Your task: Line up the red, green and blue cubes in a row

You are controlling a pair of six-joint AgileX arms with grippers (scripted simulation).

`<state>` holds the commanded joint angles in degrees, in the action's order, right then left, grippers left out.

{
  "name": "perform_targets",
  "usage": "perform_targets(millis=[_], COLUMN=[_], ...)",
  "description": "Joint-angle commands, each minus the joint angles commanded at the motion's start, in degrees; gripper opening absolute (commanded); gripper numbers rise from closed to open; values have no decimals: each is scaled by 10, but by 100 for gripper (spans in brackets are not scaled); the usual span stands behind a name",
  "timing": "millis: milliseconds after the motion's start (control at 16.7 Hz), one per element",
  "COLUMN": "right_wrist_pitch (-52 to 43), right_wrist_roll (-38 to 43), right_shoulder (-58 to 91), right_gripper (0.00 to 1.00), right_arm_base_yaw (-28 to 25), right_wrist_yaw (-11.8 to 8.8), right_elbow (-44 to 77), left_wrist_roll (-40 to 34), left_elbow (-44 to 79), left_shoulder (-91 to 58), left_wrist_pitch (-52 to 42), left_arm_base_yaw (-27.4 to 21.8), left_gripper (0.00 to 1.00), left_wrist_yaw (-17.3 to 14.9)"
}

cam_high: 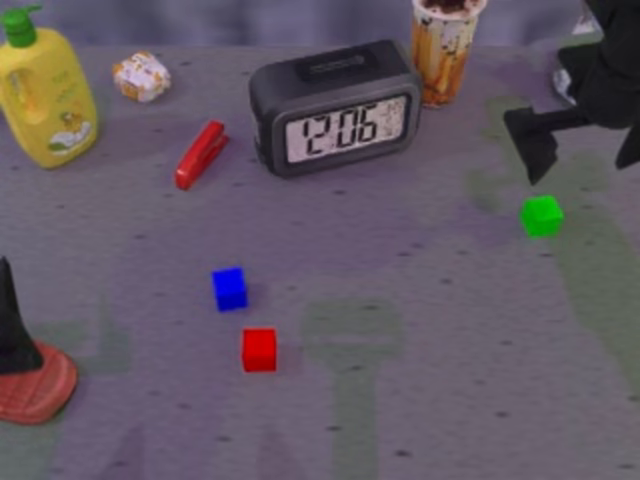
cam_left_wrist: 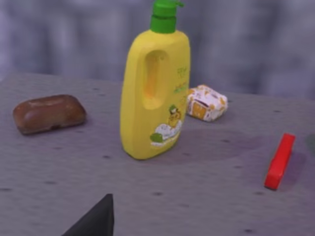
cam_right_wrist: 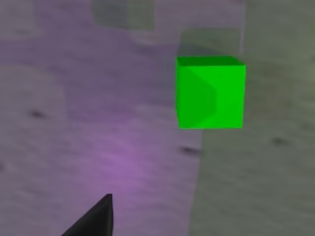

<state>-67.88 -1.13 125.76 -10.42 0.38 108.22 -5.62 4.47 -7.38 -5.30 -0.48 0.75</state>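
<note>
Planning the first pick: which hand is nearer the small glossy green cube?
Right. The right hand hovers just beyond the small glossy green cube, near the table's right edge. The left hand sits parked at the far left edge, across the table.

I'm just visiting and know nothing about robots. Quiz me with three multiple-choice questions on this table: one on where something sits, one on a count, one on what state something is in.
1. Which cube lies alone on the table's right side?
A. red
B. green
C. blue

2. How many small cubes are on the table?
A. two
B. three
C. four

3. Is the green cube being held?
A. yes, by the right hand
B. yes, by the left hand
C. no, it rests free

Answers:
1 B: the green cube is far right, while the blue cube and red cube sit left of centre.
2 B: one of each colour.
3 C: the right hand hovers beside it, not touching.
</note>
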Motion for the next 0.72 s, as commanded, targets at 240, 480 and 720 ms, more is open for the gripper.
perform_targets(millis=[240,480,720], right_wrist_pitch=[-44,-49,-38], right_wrist_roll=[-1,-1,-2], right_shoulder=[88,101,103], right_gripper=[100,100,100], right_arm_base_yaw=[-8,-9,-7], right_wrist_yaw=[-1,-1,-1], right_elbow=[91,104,94], left_wrist_roll=[49,56,56], left_elbow=[-40,-45,-45], left_shoulder=[65,74,74], left_wrist_pitch=[46,53,53], left_arm_base_yaw=[14,16,16], left_gripper=[100,100,100], left_wrist_yaw=[-6,-7,-7])
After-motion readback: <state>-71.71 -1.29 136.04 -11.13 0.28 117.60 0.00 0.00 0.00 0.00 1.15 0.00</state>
